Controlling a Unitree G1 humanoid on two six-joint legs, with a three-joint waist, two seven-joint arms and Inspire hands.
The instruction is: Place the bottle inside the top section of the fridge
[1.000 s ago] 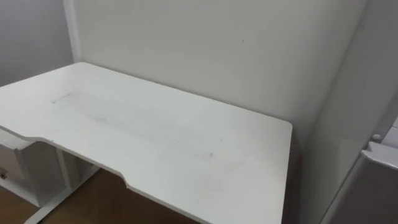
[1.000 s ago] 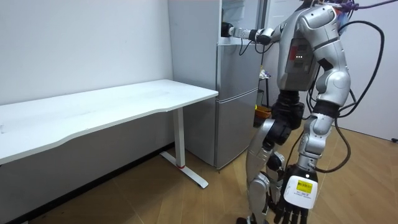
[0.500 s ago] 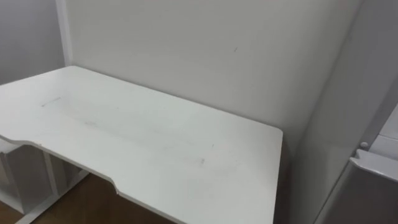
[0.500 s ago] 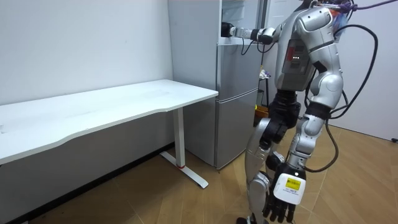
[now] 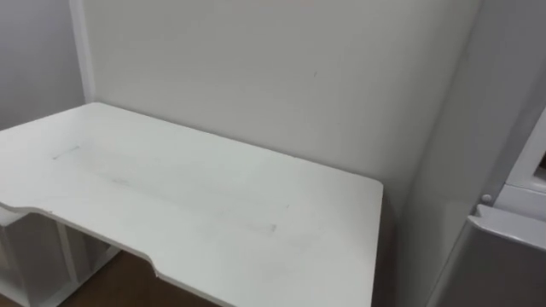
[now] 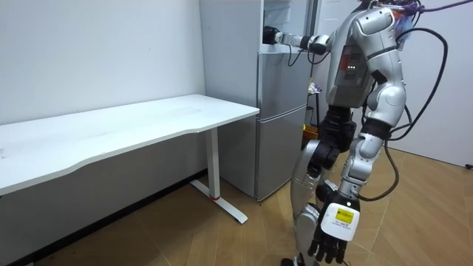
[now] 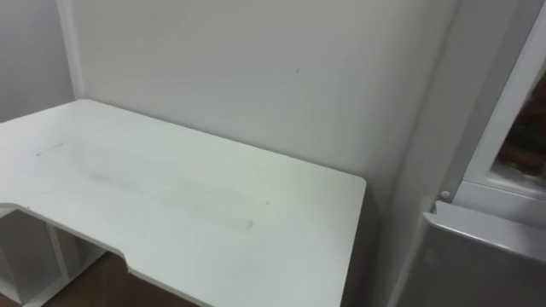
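The robot stands at 3 o'clock in the room view, in front of the fridge [image 6: 281, 125] and just past the end of the white table [image 6: 126, 129]. Its right arm is stretched out level toward the upper fridge [image 6: 287, 22] at 12 o'clock, with the right hand [image 6: 270, 35] at that compartment's edge (whether it is holding on there, I cannot tell). The left hand [image 6: 332, 238] hangs low at 5 o'clock, fingers loose and pointing down, holding nothing. In the eye views the table spreads from 9 o'clock to the centre against a pale wall [image 5: 256, 60]. The fridge's grey side and the top of its lower door [image 5: 512, 228] sit at 3 to 4 o'clock. Where the bottle is, I cannot tell.
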